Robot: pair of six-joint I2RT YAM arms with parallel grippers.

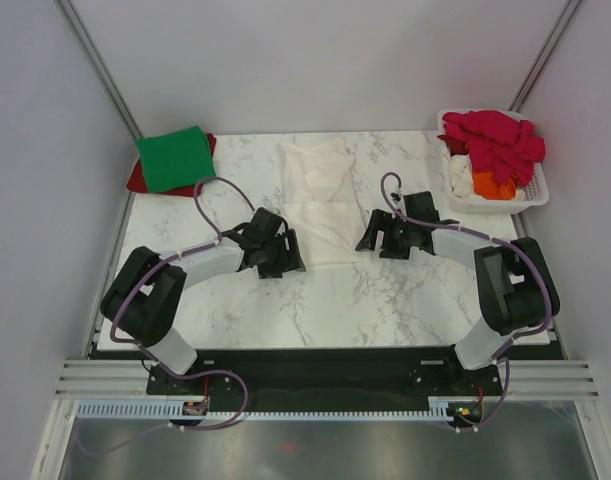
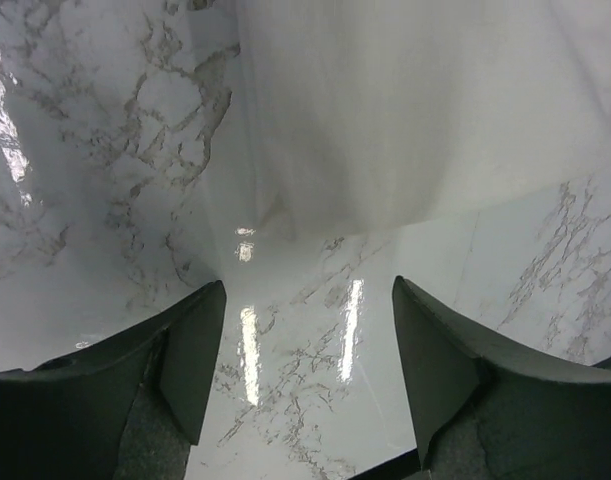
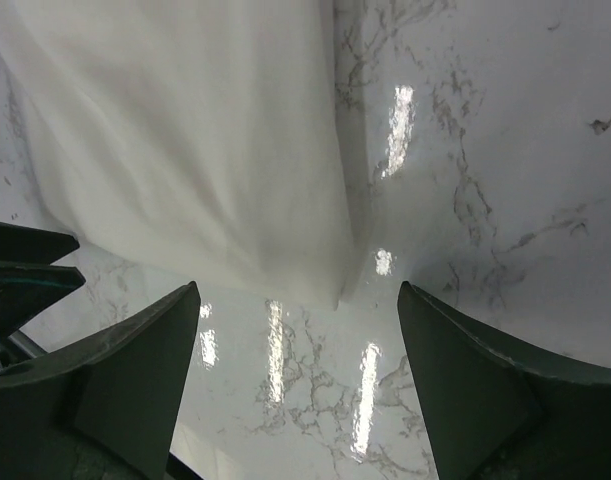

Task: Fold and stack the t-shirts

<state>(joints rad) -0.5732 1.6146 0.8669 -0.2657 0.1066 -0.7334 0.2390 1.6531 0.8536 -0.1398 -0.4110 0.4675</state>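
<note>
A white t-shirt (image 1: 323, 195) lies folded into a long strip down the middle of the marble table; no print shows. My left gripper (image 1: 285, 262) is open and empty just off its near left corner, and the shirt's hem shows ahead of the fingers in the left wrist view (image 2: 385, 130). My right gripper (image 1: 373, 240) is open and empty by the near right corner, the shirt's corner just ahead in the right wrist view (image 3: 205, 150). A folded green shirt (image 1: 175, 157) lies on a folded red one (image 1: 137, 180) at the far left. Magenta (image 1: 495, 140) and orange (image 1: 493, 185) shirts fill the basket.
A white slatted basket (image 1: 537, 190) stands at the far right corner of the table, with a white cloth (image 1: 461, 175) in it too. Bare marble (image 1: 335, 300) lies between the shirt and the arms' bases. White walls close in the table on three sides.
</note>
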